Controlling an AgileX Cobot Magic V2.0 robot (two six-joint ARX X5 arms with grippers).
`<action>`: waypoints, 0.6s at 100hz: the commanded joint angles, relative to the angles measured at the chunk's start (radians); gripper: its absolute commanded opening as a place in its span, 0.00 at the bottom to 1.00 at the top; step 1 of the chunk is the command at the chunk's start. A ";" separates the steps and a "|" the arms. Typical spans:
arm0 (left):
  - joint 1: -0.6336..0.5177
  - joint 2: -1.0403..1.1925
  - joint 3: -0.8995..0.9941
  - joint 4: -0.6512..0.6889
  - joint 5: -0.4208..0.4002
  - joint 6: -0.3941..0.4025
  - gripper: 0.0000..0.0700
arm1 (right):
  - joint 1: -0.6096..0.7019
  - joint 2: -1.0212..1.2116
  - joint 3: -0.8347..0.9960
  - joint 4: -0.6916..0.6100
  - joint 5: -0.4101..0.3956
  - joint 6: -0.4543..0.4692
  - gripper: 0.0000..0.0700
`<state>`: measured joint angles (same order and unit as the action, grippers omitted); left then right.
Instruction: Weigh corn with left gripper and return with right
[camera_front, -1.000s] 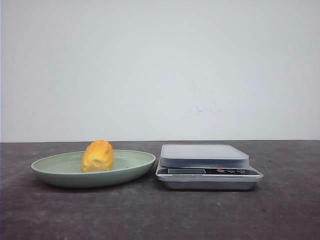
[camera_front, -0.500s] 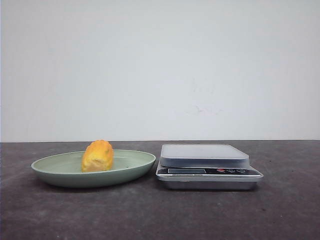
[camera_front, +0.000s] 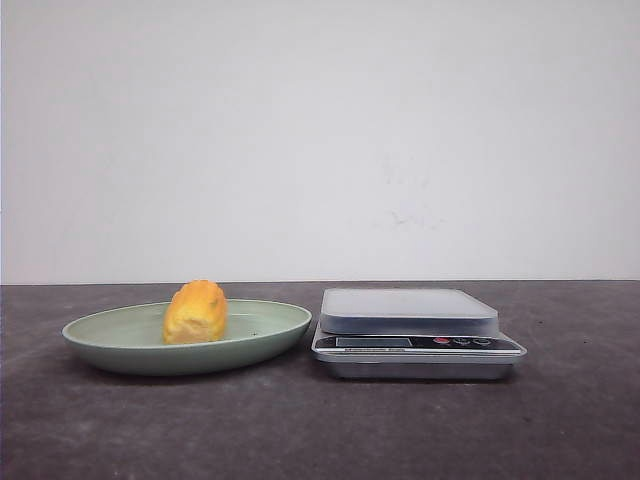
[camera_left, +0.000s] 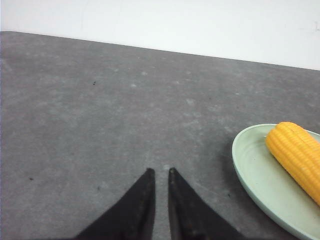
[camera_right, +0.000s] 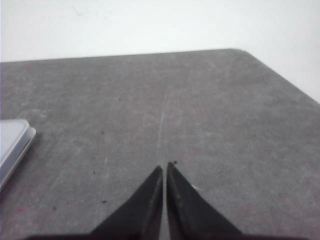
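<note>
A: Where's the corn?

B: Lying in the plate, left of the scale. The scale's platform is bare.

A: So how far along is the job?

B: One moment can't settle that. Corn on the plate with nothing on the scale fits a weighing yet to come, and it fits equally a corn weighed and put back. If it is the latter, the corn already lies where the task wants it.

A: And the grippers?

B: The left gripper hangs over bare desk beside the plate's rim, jaws nearly pressed together with a thin slit between, pinching nothing. The right gripper is over the desk on the far side of the scale, jaws likewise all but closed and empty.

A: Which way does the corn point?

B: In the front view I see it nearly end-on, so its long axis runs roughly front to back. The left wrist view shows the length slanting across the plate.
</note>
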<state>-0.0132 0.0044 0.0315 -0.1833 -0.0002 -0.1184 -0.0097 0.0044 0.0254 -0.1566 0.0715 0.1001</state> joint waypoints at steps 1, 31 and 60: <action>0.002 -0.001 -0.018 -0.004 0.001 0.013 0.00 | -0.002 0.000 -0.012 -0.003 0.001 -0.014 0.01; 0.002 -0.001 -0.018 -0.004 0.001 0.013 0.00 | -0.002 0.000 -0.012 -0.007 -0.003 -0.029 0.01; 0.002 -0.001 -0.018 -0.004 0.001 0.013 0.00 | -0.002 0.000 -0.012 0.000 0.000 -0.030 0.01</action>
<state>-0.0132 0.0044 0.0315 -0.1833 -0.0002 -0.1181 -0.0105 0.0051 0.0177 -0.1688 0.0711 0.0784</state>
